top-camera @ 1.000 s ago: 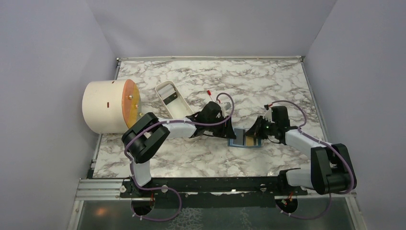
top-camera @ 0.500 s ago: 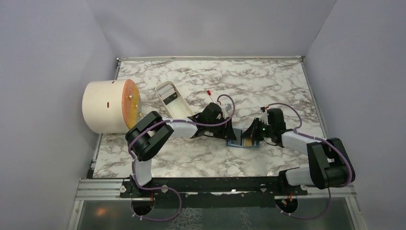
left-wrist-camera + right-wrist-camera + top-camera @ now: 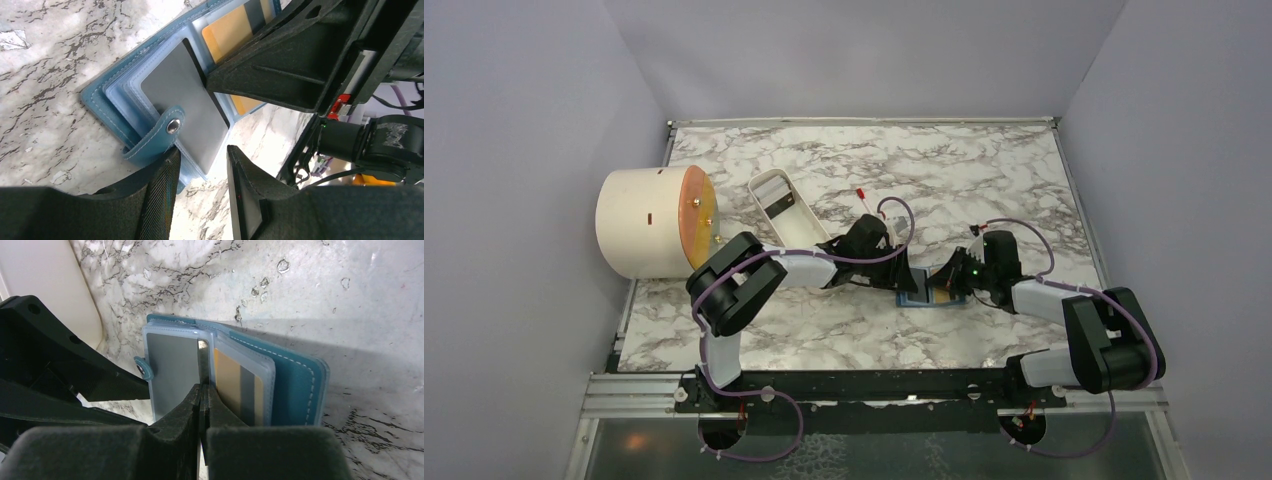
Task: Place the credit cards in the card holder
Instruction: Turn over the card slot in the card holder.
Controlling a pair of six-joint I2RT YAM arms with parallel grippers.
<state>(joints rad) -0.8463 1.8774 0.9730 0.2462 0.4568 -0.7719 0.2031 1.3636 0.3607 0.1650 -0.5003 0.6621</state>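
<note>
The teal-blue card holder [image 3: 921,297] [image 3: 100,95] [image 3: 295,385] lies open on the marble between both grippers. The grey card in its pocket and its snap strap [image 3: 173,126] face up. The yellow-orange credit card [image 3: 230,30] [image 3: 225,380] sits in a clear sleeve on the holder's right half. My right gripper [image 3: 204,387] [image 3: 951,281] is shut, its tips against the black stripe of the grey card. My left gripper [image 3: 202,152] [image 3: 905,279] is open; its mesh finger [image 3: 160,180] rests on the holder's edge by the strap.
A cream cylinder [image 3: 639,222] with a round orange face lies at the left. A long white oval tray [image 3: 786,207] [image 3: 45,285] sits behind my left arm. A small red-tipped item [image 3: 861,192] lies further back. Grey walls surround the table.
My right gripper has slid left and lower over the card holder. The left gripper has stayed at the holder's edge, its jaws slightly narrower.
</note>
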